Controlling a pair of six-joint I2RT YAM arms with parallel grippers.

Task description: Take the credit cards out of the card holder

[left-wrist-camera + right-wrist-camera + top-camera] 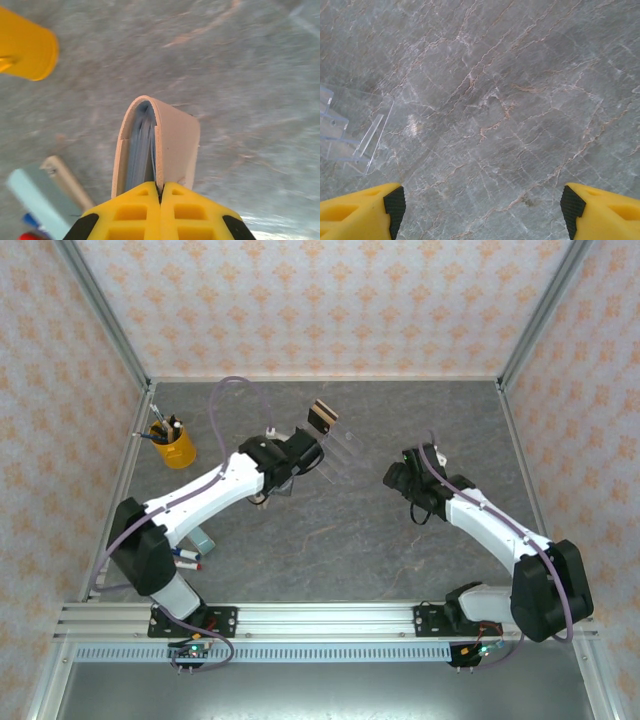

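Observation:
The card holder (172, 145), a tan bifold, hangs partly open above the table, its grey-blue lining (140, 142) showing between the flaps. My left gripper (160, 187) is shut on the edge of one flap. From above, that gripper (296, 462) sits at mid table beside the clear stand. A tan credit card with a black band (322, 417) stands upright in that stand. Whether cards lie in the holder's pockets I cannot tell. My right gripper (481, 205) is open over bare table, seen from above (398, 478) right of the stand.
A clear acrylic slotted stand (345, 450) sits at centre back; its edge (345, 130) shows left of my right gripper. A yellow cup of pens (172, 445) stands at the far left. A pale blue object (35, 195) and markers (188, 558) lie near the left arm.

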